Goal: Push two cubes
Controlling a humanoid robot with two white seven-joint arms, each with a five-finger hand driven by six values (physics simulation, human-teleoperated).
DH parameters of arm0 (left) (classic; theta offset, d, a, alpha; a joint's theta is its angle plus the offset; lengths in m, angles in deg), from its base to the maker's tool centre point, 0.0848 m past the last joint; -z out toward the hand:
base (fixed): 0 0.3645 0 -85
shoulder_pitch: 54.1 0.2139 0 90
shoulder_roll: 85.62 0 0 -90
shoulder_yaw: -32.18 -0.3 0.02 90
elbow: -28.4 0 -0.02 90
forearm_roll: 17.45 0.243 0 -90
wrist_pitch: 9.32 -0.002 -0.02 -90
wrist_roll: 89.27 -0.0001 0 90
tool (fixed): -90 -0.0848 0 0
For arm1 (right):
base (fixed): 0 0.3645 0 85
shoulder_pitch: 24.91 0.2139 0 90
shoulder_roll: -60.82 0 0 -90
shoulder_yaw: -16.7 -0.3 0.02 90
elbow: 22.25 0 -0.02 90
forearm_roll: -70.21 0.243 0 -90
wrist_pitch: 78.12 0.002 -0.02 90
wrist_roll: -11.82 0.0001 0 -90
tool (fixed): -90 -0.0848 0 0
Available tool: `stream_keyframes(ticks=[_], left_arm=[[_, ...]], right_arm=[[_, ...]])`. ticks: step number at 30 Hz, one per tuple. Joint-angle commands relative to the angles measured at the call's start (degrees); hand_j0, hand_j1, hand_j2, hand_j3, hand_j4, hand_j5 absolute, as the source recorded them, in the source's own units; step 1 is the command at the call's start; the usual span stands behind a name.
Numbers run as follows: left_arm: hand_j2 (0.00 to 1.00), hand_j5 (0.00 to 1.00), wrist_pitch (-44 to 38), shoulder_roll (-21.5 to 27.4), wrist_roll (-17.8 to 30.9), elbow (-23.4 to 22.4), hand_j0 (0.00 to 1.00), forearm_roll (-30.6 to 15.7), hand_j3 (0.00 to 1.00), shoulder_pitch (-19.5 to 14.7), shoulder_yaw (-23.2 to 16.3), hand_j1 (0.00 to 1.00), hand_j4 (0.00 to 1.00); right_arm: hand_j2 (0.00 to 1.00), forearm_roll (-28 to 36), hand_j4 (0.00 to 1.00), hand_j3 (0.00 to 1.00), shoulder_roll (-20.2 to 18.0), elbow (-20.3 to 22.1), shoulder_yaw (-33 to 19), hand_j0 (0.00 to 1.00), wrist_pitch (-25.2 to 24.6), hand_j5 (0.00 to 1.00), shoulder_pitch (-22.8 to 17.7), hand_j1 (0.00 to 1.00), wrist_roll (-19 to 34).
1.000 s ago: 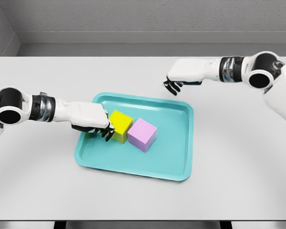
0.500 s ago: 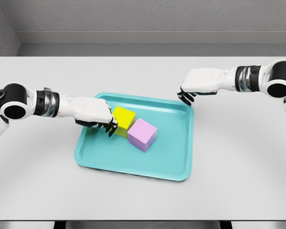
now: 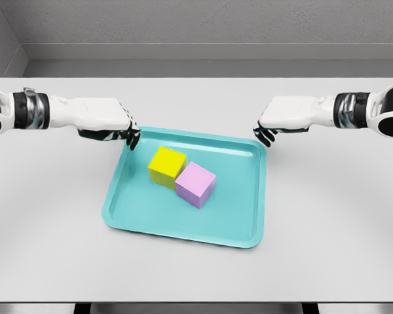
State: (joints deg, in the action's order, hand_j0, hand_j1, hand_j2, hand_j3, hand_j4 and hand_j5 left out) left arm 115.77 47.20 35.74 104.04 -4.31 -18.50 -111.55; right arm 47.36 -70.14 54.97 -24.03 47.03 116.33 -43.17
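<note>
Lifted off the two touching cubes (yellow cube [image 3: 167,166], pink cube [image 3: 196,184]), left hand [image 3: 109,123] hangs clenched, empty.

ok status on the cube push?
Left hand and right hand both curled, holding nothing. Yellow cube touching pink cube, mid teal tray. Nothing blocking.

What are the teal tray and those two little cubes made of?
It's a simulator render, so only looks: the teal tray resembles smooth moulded plastic, with rounded raised rim and soft sheen. The yellow cube and pink cube look matte, uniformly coloured, like painted wood or plastic.
</note>
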Motion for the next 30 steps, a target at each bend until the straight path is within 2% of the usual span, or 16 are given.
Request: stream_keyframes(ticks=[1,4,5,14,21,23,30], left_arm=[[0.4,0.4,-0.1,-6.6,0.0,-12.1,0.4,0.2,0.4,-0.4,0.6,0.4,0.4],[0.38,0.38,-0.1,-9.9,0.0,-18.4,0.38,0.6,0.38,-0.6,0.6,0.38,0.38],[0.38,0.38,-0.1,-11.8,0.0,-19.6,0.38,2.6,0.38,-0.7,0.6,0.38,0.38],[0.35,0.35,-0.1,-14.8,0.0,-19.6,0.35,6.7,0.35,-0.9,0.6,0.35,0.35],[0.35,0.35,-0.1,-15.8,0.0,-18.4,0.35,7.9,0.35,-0.8,0.3,0.35,0.35],[0.35,0.35,-0.1,-15.5,0.0,-14.9,0.35,7.9,0.35,-0.3,0.1,0.35,0.35],[0.35,0.35,-0.1,-14.8,0.0,-10.7,0.35,7.8,0.35,-0.3,-0.1,0.35,0.35]], right_arm=[[0.23,0.3,0.23,0.23,-0.2,0.1,0.0,0.23,-0.1,0.23,0.0,0.23,0.0],[0.23,0.3,0.23,0.23,-3.8,4.3,-0.4,0.23,-0.1,0.23,-0.4,0.23,0.0],[0.24,0.3,0.24,0.24,-4.5,5.9,-0.5,0.24,-0.1,0.24,-0.5,0.24,0.0],[0.25,0.4,0.25,0.25,-6.1,6.7,-1.8,0.25,-0.1,0.25,-1.3,0.25,0.0],[0.25,0.4,0.25,0.25,-6.4,7.9,-1.8,0.25,-0.1,0.25,-1.8,0.25,0.0],[0.25,0.4,0.25,0.25,-6.5,7.9,-1.8,0.25,-0.1,0.25,-1.8,0.25,0.0],[0.27,0.4,0.27,0.27,-7.6,7.9,-2.7,0.27,-0.1,0.27,-2.1,0.27,0.0]])
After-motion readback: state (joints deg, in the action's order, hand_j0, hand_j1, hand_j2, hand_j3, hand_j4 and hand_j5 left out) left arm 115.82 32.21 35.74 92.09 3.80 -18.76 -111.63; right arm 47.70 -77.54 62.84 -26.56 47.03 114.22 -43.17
